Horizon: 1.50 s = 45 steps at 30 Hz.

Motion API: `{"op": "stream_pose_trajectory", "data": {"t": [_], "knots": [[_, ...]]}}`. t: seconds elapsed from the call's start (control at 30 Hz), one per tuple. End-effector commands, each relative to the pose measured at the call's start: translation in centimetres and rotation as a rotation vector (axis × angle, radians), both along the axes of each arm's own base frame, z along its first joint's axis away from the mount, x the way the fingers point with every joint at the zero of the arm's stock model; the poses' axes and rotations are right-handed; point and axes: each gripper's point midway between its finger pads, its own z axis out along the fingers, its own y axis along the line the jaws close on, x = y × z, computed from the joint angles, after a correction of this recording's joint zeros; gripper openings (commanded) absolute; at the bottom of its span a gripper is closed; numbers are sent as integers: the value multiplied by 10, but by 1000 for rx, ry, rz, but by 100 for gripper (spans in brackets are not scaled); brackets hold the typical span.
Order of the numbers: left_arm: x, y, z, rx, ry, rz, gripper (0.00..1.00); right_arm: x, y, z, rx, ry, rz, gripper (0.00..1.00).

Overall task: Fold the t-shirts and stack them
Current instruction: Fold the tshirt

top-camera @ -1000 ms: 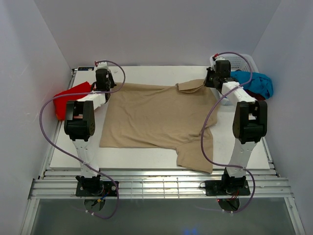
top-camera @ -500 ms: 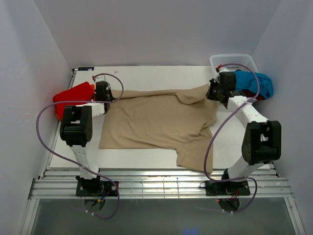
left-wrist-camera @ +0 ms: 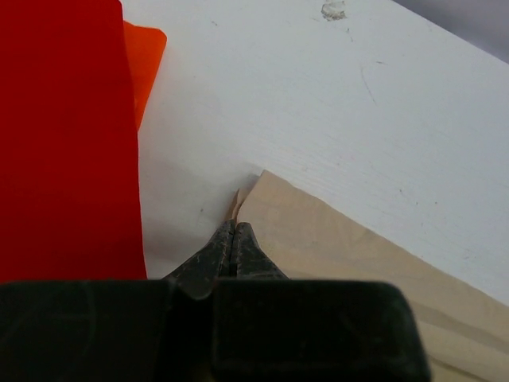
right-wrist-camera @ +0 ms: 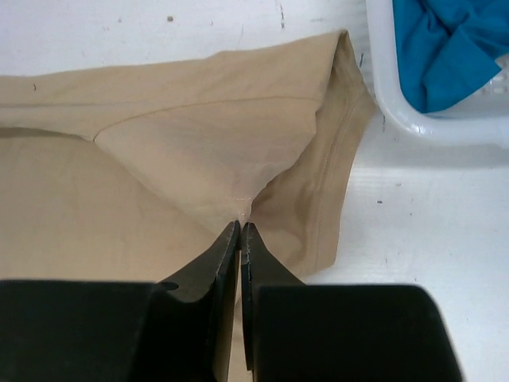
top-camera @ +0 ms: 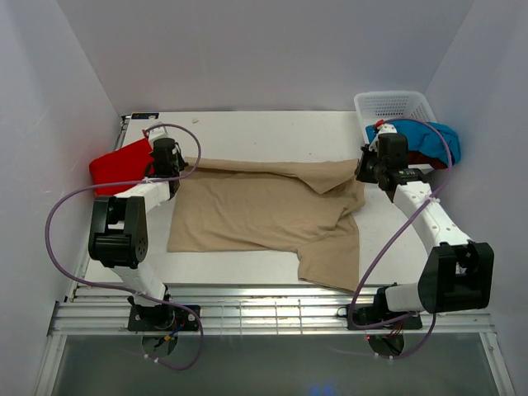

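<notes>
The tan t-shirt (top-camera: 256,210) lies spread on the white table (top-camera: 247,132), its far edge folded over toward the near side. My left gripper (top-camera: 167,165) is shut on the shirt's far left corner (left-wrist-camera: 262,187). My right gripper (top-camera: 369,172) is shut on the shirt's far right part (right-wrist-camera: 262,159), near a sleeve. The bright red t-shirt (top-camera: 120,162) lies folded at the left, with orange beneath (left-wrist-camera: 143,60). The turquoise-blue t-shirt (top-camera: 429,139) hangs out of the basket, over a dark red one (top-camera: 432,163).
A white plastic basket (top-camera: 394,104) stands at the far right corner; its rim (right-wrist-camera: 398,111) is close to my right gripper. Grey walls enclose the table on three sides. The arms' purple cables loop over the table edges.
Both grippers have pulled the shirt's far edge toward the near side, folding it over the body. The arms have drawn back.
</notes>
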Motion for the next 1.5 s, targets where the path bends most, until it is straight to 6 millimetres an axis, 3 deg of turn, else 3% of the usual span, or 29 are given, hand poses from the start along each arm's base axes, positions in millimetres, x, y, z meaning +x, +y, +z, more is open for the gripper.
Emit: {"op": "stream_pose_trajectory", "data": {"t": [0.0,0.2,0.37,0.57,0.63,0.73,0.77,0.87,0.9,1.0,1.07,1.13,1.2,1.27,1.3,1.37,1.47], "knots": [[-14,3,-2,-19,29,14,0,-16,-1,6,-1,4,-11,8],[-28,3,-24,-38,125,30,0,-34,-3,2,-5,41,-14,8],[-42,9,-53,-26,234,63,0,-50,-6,-19,-16,89,-30,8],[-48,12,-67,-18,302,89,4,-68,-22,-48,-92,193,-99,8],[-52,17,-79,-7,351,122,28,-72,-33,-58,-131,225,-153,8],[-59,24,-82,-2,368,171,78,-74,-40,-60,-154,231,-198,15],[-60,25,-81,-8,358,189,80,-74,-41,-59,-156,230,-201,24],[-69,32,-69,-3,313,241,88,-69,-35,-43,-157,187,-176,34],[-73,34,-66,-2,304,248,89,-67,-31,-38,-159,168,-161,36],[-72,28,-32,-37,197,237,88,-64,-9,-18,-153,105,-75,42],[-71,16,-8,-59,130,200,81,-62,20,-11,-78,64,44,43],[-71,-2,3,-59,105,149,75,-58,49,-5,7,22,160,43],[-65,-15,17,-58,60,108,66,-59,62,-21,36,54,210,40],[-62,-30,20,-53,62,55,58,-57,70,-31,38,77,238,30],[-62,-34,17,-51,70,43,53,-56,72,-44,29,111,243,27],[-64,-48,14,-60,80,0,45,-53,83,-52,35,112,280,25],[-72,-63,10,-73,90,-45,48,-52,96,-75,21,161,319,27]]}}
